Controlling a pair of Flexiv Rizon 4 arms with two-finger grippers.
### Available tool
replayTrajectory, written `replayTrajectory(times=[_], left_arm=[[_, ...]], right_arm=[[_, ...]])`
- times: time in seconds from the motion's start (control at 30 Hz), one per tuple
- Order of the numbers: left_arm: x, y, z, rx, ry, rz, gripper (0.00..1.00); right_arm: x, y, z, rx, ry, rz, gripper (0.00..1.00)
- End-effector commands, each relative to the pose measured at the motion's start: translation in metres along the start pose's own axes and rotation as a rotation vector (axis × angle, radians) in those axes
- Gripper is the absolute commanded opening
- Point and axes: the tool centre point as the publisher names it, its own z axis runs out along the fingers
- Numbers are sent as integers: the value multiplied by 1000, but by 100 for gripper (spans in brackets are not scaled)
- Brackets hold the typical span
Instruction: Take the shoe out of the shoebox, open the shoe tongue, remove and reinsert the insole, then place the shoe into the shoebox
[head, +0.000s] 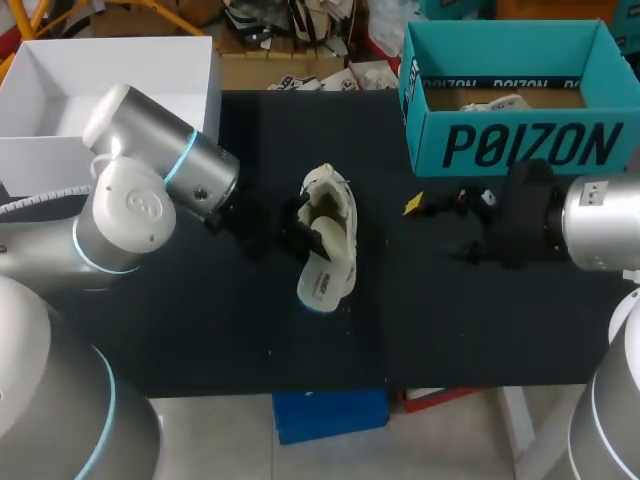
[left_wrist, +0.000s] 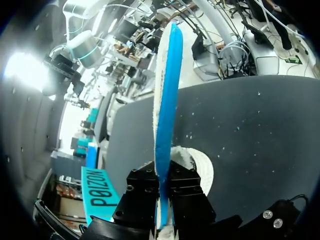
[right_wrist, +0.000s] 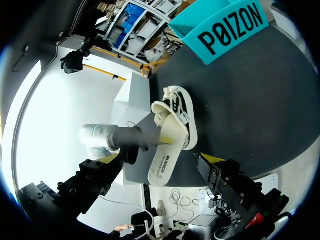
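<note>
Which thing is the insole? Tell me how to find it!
Find the black table and the cream shoe lying in its middle. The insole is the long flat piece poking out of that shoe, pinched by the left gripper. Unlike the chunky shoe, it's thin, cream on one side and bright blue on the other.

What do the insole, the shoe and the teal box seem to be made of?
The insole is probably foam: thin and matte, blue on one face, with a crumbly white edge. The shoe is likely cream fabric or mesh with a soft-looking upper, but it is too small to be sure. The teal box looks like cardboard, with a matte printed wall and a brown floor inside.
</note>
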Motion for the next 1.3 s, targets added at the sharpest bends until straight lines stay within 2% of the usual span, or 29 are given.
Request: replayTrajectory(times=[0.03, 0.67, 0.9, 0.97, 1.0, 1.1, 1.3], left_arm=[[-7, 9, 7, -9, 1, 0, 0], [-2, 45, 6, -97, -3, -44, 0], [-3, 52, 6, -124, -1, -59, 0], [-3, 53, 6, -129, 1, -62, 27], [-2, 53, 5, -130, 0, -62, 32], [-3, 49, 2, -129, -3, -61, 38], [-4, 38, -5, -110, -6, -41, 36]], right_arm=[[0, 0, 0, -1, -2, 0, 100], [0, 0, 0, -1, -2, 0, 100], [0, 0, 0, -1, -2, 0, 100], [0, 0, 0, -1, -2, 0, 100], [0, 0, 0, -1, -2, 0, 100], [0, 0, 0, -1, -2, 0, 100], [0, 0, 0, -1, -2, 0, 100]])
